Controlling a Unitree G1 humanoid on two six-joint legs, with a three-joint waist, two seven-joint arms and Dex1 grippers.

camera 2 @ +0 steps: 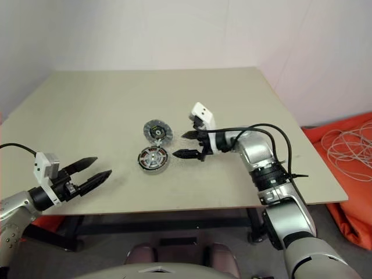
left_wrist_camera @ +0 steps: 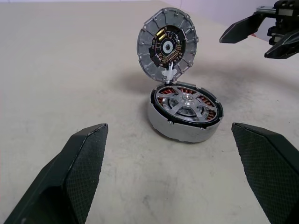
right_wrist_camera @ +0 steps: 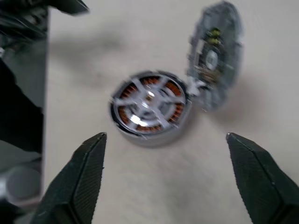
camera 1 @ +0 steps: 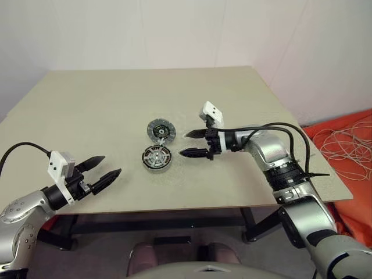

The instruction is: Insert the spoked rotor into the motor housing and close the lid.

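grey metal motor housing (camera 1: 157,158) sits on the tan table (camera 1: 116,104), with the spoked rotor (left_wrist_camera: 187,103) seated inside over copper windings. the lid (camera 1: 161,130) stands tilted open at the housing's far edge, hinged up. right gripper (camera 1: 196,143) hovers just beside the housing, fingers spread, holding nothing. left gripper (camera 1: 102,169) waits well apart, spread too.

A: The head pair looks forward and down over the table (camera 1: 116,93) from well back; both eyes share nearly everything.
B: Each wrist view looks along its fingers, close in; both share the motor housing (left_wrist_camera: 186,120) and lid (left_wrist_camera: 167,46).
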